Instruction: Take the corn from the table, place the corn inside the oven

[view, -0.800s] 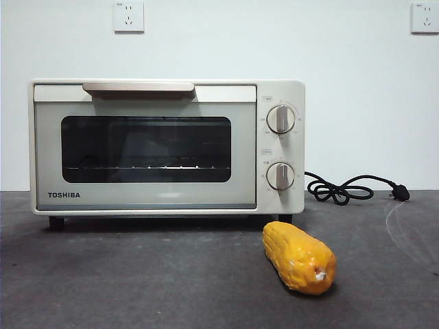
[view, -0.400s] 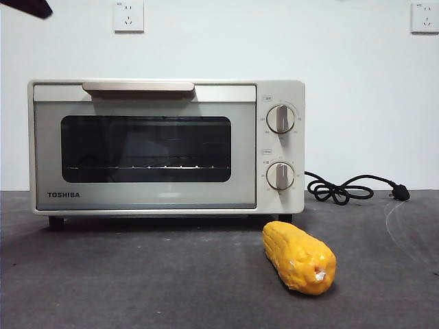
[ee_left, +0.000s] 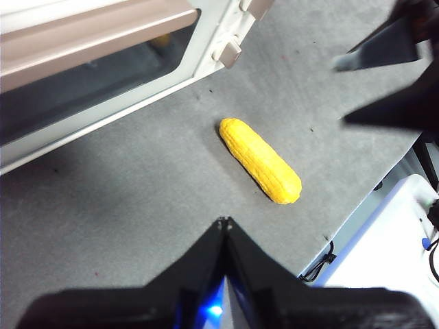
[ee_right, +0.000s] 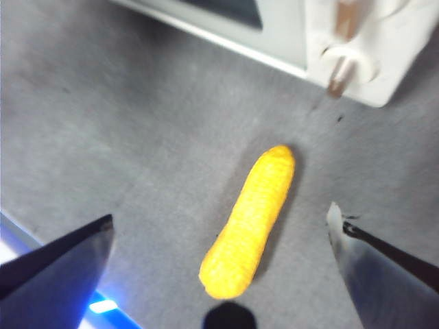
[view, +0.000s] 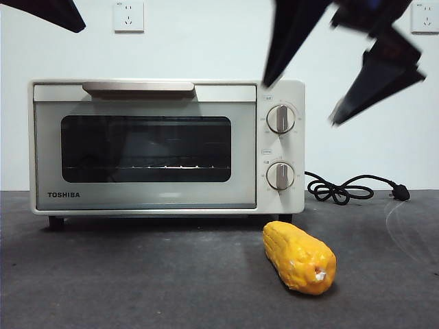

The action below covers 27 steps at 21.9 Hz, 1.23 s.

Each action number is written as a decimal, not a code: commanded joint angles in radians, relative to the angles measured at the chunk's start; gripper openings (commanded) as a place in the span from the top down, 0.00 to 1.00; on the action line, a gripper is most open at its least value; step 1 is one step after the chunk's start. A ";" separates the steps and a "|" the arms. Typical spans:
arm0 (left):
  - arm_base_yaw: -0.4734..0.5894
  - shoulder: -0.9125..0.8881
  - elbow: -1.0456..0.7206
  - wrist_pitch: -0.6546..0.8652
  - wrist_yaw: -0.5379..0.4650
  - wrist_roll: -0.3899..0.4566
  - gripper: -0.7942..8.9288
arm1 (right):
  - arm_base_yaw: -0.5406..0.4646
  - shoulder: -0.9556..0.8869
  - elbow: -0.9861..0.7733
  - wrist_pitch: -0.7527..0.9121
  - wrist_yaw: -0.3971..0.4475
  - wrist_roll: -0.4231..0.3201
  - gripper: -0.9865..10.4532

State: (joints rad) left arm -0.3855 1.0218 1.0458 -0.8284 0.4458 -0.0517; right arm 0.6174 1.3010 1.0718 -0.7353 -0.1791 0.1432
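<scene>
Corn [view: 299, 258] lies lower right on the desk [view: 137, 274], before the shut oven [view: 167, 146]. Left wrist view: left claw [ee_left: 224, 223] pressed together. Right wrist view: right claw [ee_right: 219, 229] spread wide above the corn; reaching step, next lower and clamp.

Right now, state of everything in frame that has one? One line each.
oven: door shut, wire rack inside bare
power cord: unplugged, coiled on the table
corn: lying loose on the table, in front of the oven
right gripper: open, high above the corn
left gripper: shut, holding nothing
</scene>
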 commanded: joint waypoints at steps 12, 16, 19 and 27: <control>-0.003 0.009 0.002 0.006 -0.005 0.015 0.92 | 0.058 0.362 0.003 0.072 0.077 0.056 0.20; -0.003 0.009 0.002 0.006 -0.005 0.015 0.92 | 0.059 0.387 0.003 0.089 0.077 0.067 0.47; -0.003 0.009 0.002 0.006 -0.005 0.015 0.92 | 0.058 0.387 0.003 0.088 0.084 0.066 0.76; -0.004 0.009 0.002 -0.031 -0.055 0.022 0.92 | 0.058 0.387 0.003 0.085 0.105 0.062 0.93</control>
State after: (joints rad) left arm -0.3859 1.0283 1.0458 -0.8604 0.3943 -0.0444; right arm 0.6739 1.6798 1.0733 -0.6548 -0.0792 0.2020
